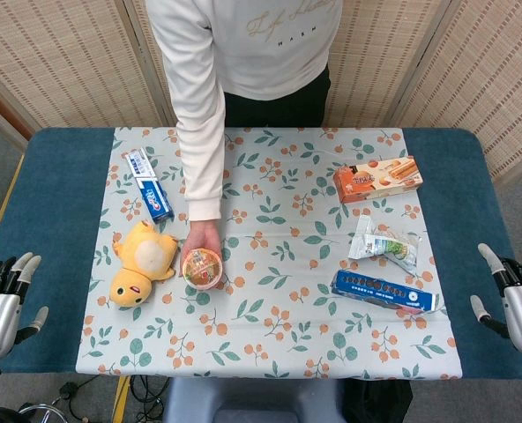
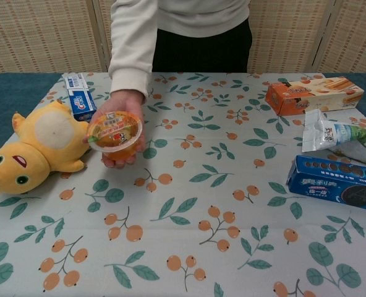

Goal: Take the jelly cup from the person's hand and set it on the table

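A person in a white sweater holds out a jelly cup [image 1: 203,267] [image 2: 114,132] on an upturned palm [image 2: 122,117], over the left-middle of the flowered tablecloth. The cup is clear with orange jelly and a printed lid. My left hand [image 1: 1,304] hovers at the table's near left corner, fingers apart, holding nothing, well left of the cup. At the near right edge my right hand [image 1: 512,300] likewise has its fingers spread and empty. Neither hand shows in the chest view.
A yellow plush toy [image 1: 142,260] [image 2: 31,145] lies just left of the cup. A toothpaste box [image 1: 148,183] sits behind it. On the right are an orange biscuit box [image 1: 377,179], a white snack bag [image 1: 383,244] and a blue cookie box [image 1: 383,292].
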`<state>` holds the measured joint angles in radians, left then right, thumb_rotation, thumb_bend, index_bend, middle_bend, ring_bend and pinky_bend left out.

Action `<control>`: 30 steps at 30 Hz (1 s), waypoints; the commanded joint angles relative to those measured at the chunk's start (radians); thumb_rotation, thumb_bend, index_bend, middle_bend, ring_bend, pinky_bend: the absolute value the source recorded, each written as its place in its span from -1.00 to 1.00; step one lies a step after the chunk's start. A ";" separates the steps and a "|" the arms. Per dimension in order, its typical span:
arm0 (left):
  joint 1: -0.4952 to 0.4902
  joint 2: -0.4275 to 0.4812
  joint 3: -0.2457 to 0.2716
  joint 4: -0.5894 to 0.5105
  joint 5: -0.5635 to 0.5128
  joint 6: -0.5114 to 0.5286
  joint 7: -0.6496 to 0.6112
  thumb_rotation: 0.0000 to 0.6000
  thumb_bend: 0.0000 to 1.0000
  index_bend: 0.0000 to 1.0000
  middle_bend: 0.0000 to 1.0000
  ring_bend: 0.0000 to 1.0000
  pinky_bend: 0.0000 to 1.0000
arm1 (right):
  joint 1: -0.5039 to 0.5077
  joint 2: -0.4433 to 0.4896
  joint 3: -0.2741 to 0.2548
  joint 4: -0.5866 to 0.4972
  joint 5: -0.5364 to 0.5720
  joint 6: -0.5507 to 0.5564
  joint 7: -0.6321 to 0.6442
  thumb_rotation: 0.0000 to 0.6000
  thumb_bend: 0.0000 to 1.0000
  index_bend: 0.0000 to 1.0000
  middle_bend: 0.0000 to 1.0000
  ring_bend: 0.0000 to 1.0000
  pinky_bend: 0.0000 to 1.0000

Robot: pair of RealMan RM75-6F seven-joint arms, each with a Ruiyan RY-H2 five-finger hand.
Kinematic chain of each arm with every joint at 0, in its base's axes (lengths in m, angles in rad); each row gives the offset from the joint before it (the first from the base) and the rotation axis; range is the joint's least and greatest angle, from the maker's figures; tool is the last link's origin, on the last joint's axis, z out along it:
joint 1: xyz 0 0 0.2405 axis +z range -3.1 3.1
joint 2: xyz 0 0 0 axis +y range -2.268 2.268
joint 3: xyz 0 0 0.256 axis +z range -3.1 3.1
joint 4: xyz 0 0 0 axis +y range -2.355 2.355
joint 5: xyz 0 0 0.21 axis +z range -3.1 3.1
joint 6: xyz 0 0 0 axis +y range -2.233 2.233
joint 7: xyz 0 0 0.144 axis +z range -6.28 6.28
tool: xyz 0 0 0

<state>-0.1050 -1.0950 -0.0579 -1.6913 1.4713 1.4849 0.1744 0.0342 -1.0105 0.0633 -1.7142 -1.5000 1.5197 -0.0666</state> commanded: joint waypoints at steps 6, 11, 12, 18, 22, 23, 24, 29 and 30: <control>0.001 0.002 0.001 -0.002 0.002 0.002 0.001 1.00 -0.36 -0.91 -1.00 -0.97 -1.00 | -0.003 0.002 0.001 0.001 -0.002 0.005 0.002 1.00 -0.30 -0.83 -0.56 -0.62 -0.18; -0.001 0.004 0.000 -0.005 0.003 0.002 0.002 1.00 -0.36 -0.91 -1.00 -0.97 -1.00 | -0.005 0.003 0.004 0.003 0.000 0.012 0.007 1.00 -0.30 -0.83 -0.56 -0.62 -0.18; -0.002 0.004 -0.001 -0.005 0.003 0.001 0.002 1.00 -0.36 -0.91 -1.00 -0.97 -1.00 | -0.005 0.002 0.004 0.004 0.001 0.011 0.008 1.00 -0.30 -0.83 -0.56 -0.62 -0.18; -0.004 0.004 -0.001 -0.005 0.001 -0.002 0.004 1.00 -0.36 -0.91 -1.00 -0.97 -1.00 | -0.005 0.001 0.004 0.005 0.003 0.009 0.007 1.00 -0.30 -0.83 -0.56 -0.62 -0.18; -0.004 0.004 -0.001 -0.006 0.001 -0.001 0.005 1.00 -0.36 -0.91 -1.00 -0.97 -1.00 | -0.005 0.001 0.005 0.004 0.004 0.008 0.006 1.00 -0.30 -0.83 -0.56 -0.62 -0.18; -0.004 0.005 -0.001 -0.007 0.001 -0.001 0.005 1.00 -0.36 -0.91 -1.00 -0.97 -1.00 | -0.005 0.001 0.005 0.005 0.004 0.008 0.006 1.00 -0.30 -0.83 -0.56 -0.62 -0.18; -0.004 0.005 -0.002 -0.008 0.002 0.000 0.005 1.00 -0.36 -0.91 -1.00 -0.97 -1.00 | -0.005 0.001 0.005 0.005 0.004 0.008 0.007 1.00 -0.30 -0.83 -0.56 -0.62 -0.18; -0.007 0.007 -0.003 -0.010 0.005 -0.001 0.009 1.00 -0.36 -0.91 -1.00 -0.97 -1.00 | -0.006 0.000 0.006 0.006 0.006 0.008 0.008 1.00 -0.30 -0.83 -0.56 -0.62 -0.18; -0.008 0.008 -0.003 -0.011 0.006 -0.002 0.009 1.00 -0.36 -0.91 -1.00 -0.97 -1.00 | -0.007 0.000 0.005 0.006 0.007 0.008 0.008 1.00 -0.30 -0.83 -0.56 -0.62 -0.18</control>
<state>-0.1133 -1.0873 -0.0609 -1.7020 1.4771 1.4830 0.1830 0.0275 -1.0107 0.0688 -1.7077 -1.4933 1.5282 -0.0590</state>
